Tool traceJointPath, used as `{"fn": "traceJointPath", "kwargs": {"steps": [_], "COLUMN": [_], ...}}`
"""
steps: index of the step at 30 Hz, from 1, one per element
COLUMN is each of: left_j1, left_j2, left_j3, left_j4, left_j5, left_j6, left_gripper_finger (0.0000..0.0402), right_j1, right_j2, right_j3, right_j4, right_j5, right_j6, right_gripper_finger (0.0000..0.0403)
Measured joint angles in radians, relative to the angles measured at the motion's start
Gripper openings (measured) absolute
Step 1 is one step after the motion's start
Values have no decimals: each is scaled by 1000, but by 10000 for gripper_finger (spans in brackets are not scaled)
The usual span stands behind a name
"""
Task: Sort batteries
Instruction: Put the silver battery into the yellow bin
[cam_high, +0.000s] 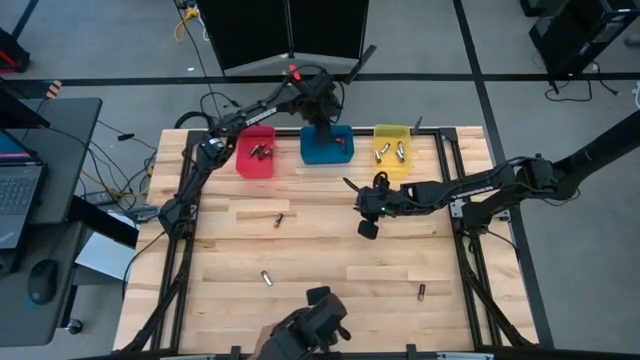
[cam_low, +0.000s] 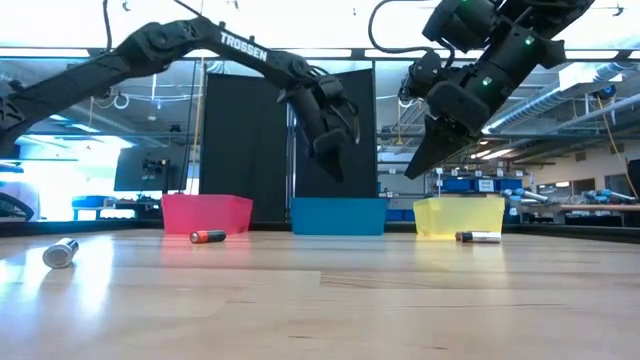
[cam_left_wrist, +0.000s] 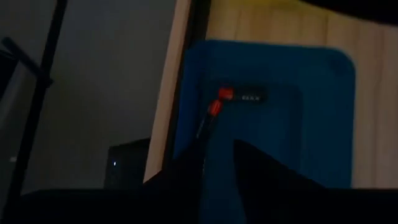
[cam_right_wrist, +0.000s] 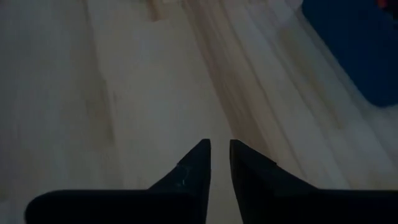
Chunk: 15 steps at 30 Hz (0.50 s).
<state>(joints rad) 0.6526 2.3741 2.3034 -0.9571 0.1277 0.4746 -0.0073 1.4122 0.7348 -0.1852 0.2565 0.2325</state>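
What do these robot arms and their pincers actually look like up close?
Both arms are black, jointed metal. The left arm carries white TROSSEN lettering, and a red part shows near its wrist from above. The right arm has small green lights glowing on its wrist. The left gripper and the right gripper each end in two dark, flat fingers tapering to points, like a beak.

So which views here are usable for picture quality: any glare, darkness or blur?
High view: evenly lit, the loose batteries readable on the table. Low view: bright background windows, sheen on the tabletop, nearest battery soft. Left wrist view: very dark and murky, blue bin barely lit. Right wrist view: washed, blurred wood, no fine detail.
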Motion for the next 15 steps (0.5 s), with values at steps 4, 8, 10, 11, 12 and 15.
{"fn": "traceJointPath", "kwargs": {"steps": [4,8,10,11,12,15], "left_j1": [2,0,-6,-7,-11,-20], "left_j2": [-50,-124,-160,-184,-209,-302], "left_j3": [-36,-129,-197,-239,-287,-465], "left_j4": [63,203,285,334,378,595], "left_j5": [39,124,158,166,172,173], "left_j6": [-47,-89,-109,-113,-117,-158], "left_gripper_finger": [63,25,13,9,7,6], "right_j1": [1,1,-2,-2,-2,-4], "right_j2": [0,-1,-1,-1,-1,-1], "right_j3": [-1,-47,-80,-95,-111,-143], "right_j4": [-42,10,57,76,91,125], "right_j5": [19,28,28,28,27,2], "right_j6": [-7,-23,-22,-18,-10,1], "right_gripper_finger": [64,25,10,9,11,24]}}
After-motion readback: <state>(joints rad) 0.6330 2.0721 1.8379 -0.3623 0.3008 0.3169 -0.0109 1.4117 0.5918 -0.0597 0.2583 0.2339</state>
